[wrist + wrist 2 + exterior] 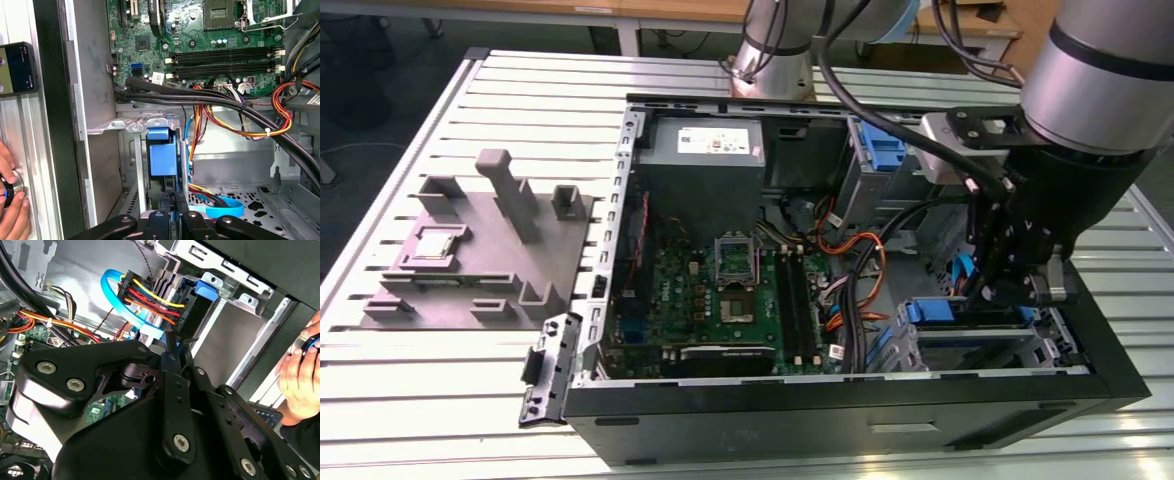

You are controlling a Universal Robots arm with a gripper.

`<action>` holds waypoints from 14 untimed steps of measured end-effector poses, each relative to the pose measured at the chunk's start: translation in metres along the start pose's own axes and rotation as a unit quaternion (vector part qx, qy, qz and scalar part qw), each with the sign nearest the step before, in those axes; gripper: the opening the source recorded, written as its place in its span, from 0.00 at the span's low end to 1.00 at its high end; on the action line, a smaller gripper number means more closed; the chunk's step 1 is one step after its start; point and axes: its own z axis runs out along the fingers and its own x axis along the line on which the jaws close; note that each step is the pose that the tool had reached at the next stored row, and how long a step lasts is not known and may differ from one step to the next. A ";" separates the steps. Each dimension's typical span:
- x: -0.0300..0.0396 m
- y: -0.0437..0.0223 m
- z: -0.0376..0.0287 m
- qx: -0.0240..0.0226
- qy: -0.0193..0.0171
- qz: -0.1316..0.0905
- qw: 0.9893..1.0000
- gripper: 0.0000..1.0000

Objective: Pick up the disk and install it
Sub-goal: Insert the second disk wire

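The disk (162,157), seen end-on with its blue plastic frame, stands upright in the metal drive cage (131,124) at the case's front corner. In the second wrist view its blue end (206,290) sits beside the plugged power leads and a light blue data cable (114,296). In the exterior view the disk's blue frame (937,311) shows low on the exterior view's right, inside the open computer case (854,395). My gripper (1007,295) reaches down into that corner. Its two black fingers (162,202) sit close together on the disk's near edge, as the gripper (176,342) pinches it.
A thick black cable bundle (210,97) and orange-yellow wires cross between the motherboard (727,290) and the cage. A grey power supply (700,150) sits at the case's back. A grey fixture (480,245) lies on the slatted table. A person's hand (300,380) rests beside the case near a phone (17,67).
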 end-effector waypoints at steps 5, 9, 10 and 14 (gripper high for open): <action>-0.0001 0.0000 0.0003 0.000 -0.001 0.000 1.000 0.16; -0.0001 0.0000 0.0001 0.001 -0.002 -0.002 1.000 0.16; 0.0000 0.0000 0.0001 0.001 -0.002 -0.002 1.000 0.16; 0.0000 0.0001 0.0006 0.000 -0.004 -0.001 1.000 0.16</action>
